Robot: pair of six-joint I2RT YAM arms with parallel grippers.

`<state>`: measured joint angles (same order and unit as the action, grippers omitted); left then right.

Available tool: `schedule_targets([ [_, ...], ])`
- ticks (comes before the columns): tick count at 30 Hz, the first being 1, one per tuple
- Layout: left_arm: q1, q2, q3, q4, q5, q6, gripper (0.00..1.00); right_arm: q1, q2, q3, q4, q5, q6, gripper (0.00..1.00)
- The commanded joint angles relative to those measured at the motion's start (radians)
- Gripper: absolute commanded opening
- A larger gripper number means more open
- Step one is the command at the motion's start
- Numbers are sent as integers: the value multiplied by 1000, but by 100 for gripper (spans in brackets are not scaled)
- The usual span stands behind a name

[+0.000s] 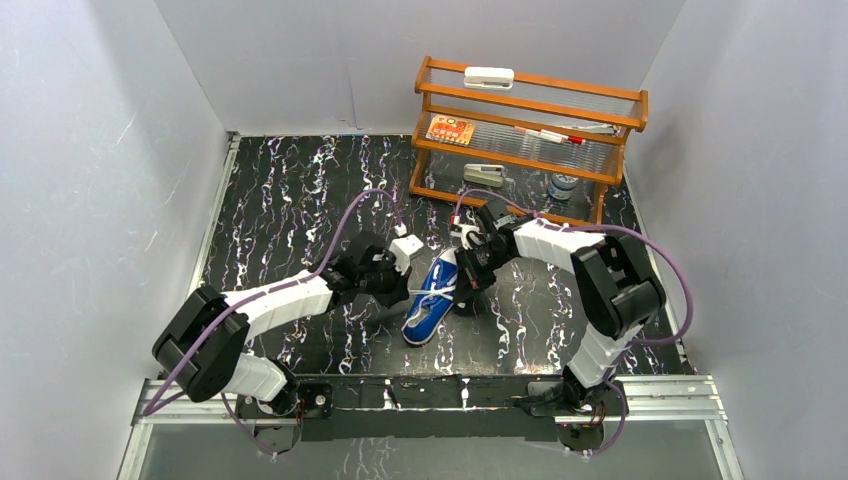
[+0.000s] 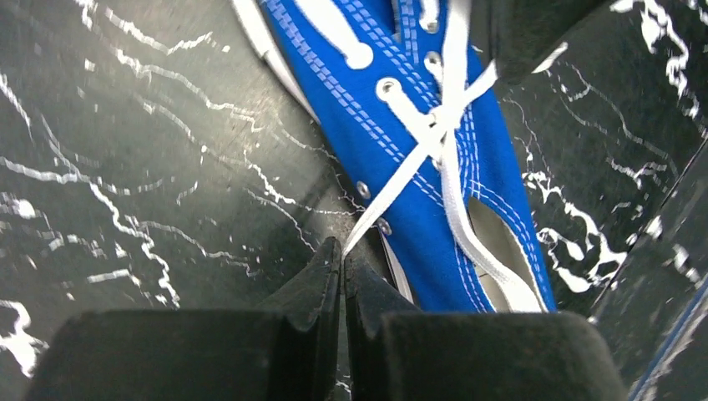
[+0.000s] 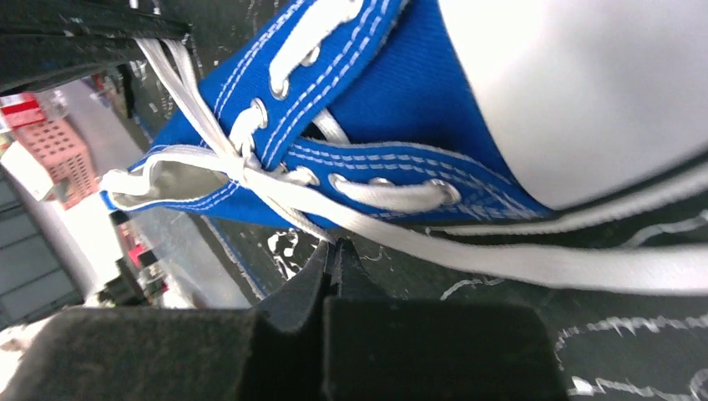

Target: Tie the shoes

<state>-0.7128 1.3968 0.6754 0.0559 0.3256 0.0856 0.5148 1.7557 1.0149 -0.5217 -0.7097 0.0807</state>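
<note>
A small blue canvas shoe (image 1: 428, 300) with a white toe cap lies on the black marbled table, toe away from the arm bases. Its white laces cross over the tongue (image 2: 434, 134). My left gripper (image 1: 400, 283) sits at the shoe's left side. Its jaws (image 2: 343, 251) are shut on the end of one lace (image 2: 392, 188) that runs taut up to the crossing. My right gripper (image 1: 466, 278) is on the shoe's right side, jaws (image 3: 334, 246) shut on another lace strand (image 3: 292, 207) coming from the crossing (image 3: 242, 167). A loose lace (image 3: 584, 266) trails along the table.
A wooden rack (image 1: 530, 140) stands at the back right, holding a white block (image 1: 488, 76), a card, markers and a small jar (image 1: 562, 185). Grey walls close in the left, back and right sides. Purple cables loop over both arms.
</note>
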Motion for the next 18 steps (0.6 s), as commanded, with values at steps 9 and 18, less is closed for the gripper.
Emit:
schedule_targets([
  [9, -1, -78, -42, -243, -312, -474, 0, 1, -181, -104, 167, 367, 153, 0],
  [18, -2, -107, -80, -267, -366, -554, 0, -1, -220, -158, 213, 439, 172, 0],
])
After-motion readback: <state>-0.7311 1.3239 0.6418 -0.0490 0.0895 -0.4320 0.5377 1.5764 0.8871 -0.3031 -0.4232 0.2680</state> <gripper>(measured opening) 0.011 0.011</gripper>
